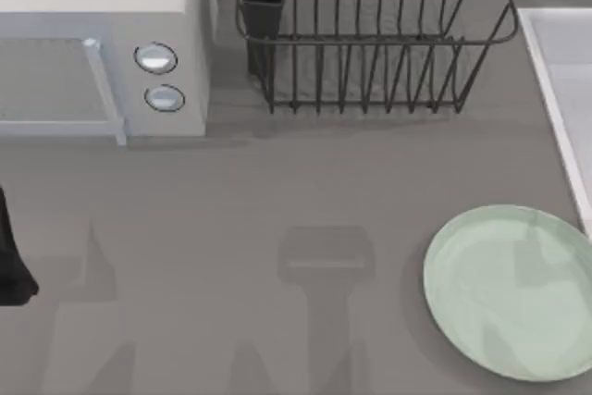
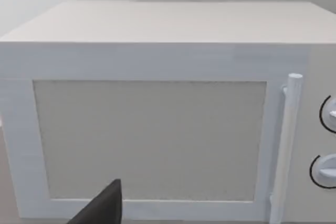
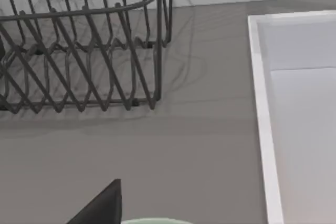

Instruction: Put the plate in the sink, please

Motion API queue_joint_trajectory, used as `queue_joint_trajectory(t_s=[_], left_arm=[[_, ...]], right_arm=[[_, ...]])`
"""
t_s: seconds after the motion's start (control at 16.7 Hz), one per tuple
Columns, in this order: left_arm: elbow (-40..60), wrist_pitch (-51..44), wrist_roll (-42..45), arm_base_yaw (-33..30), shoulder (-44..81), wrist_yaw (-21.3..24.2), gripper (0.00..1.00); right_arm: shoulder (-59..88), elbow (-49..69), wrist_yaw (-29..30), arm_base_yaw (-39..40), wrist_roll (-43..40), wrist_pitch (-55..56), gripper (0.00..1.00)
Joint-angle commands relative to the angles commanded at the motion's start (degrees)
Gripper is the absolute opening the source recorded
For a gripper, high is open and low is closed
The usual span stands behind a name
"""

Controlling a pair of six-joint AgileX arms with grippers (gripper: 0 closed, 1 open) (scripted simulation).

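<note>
Pale mint-green plate (image 1: 511, 291) lying flat on the grey table (image 1: 277, 228) near its front right corner, close beside the sink's raised rim; a sliver of its edge (image 3: 152, 221) also in the right wrist view. Left arm (image 1: 11, 261) parked at the table's left edge, fingers' state impossible to tell for either gripper. Farther back: sink (image 1: 564, 90) along the right edge, black wire dish rack (image 1: 370, 34) at the rear centre, white microwave (image 1: 102, 43) at the rear left, door closed.

Bare grey table (image 1: 277, 191) lies open across the middle; the microwave (image 1: 102, 53) blocks the far left; the black wire dish rack (image 1: 370, 34) stands behind, near the sink (image 1: 555, 90) rim at right.
</note>
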Motion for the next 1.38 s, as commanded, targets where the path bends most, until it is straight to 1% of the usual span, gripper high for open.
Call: queue_joint_trajectory(t_s=[0.6,0.84,1.08,1.38], left_arm=[[0.00,0.00,0.00,0.00,0.00,0.00,1.00],[0.00,0.00,0.00,0.00,0.00,0.00,1.00],[0.00,0.00,0.00,0.00,0.00,0.00,1.00],[0.00,0.00,0.00,0.00,0.00,0.00,1.00]], right_arm=[[56.92,39.82,0.02,18.65,19.07,-31.95,1.00],[74.44,51.90,0.02,24.29,24.84,-41.61,1.00],[82.87,58.10,0.02,27.21,27.83,-46.62,1.00],[83.29,58.35,0.01,27.14,27.97,-46.83,1.00]])
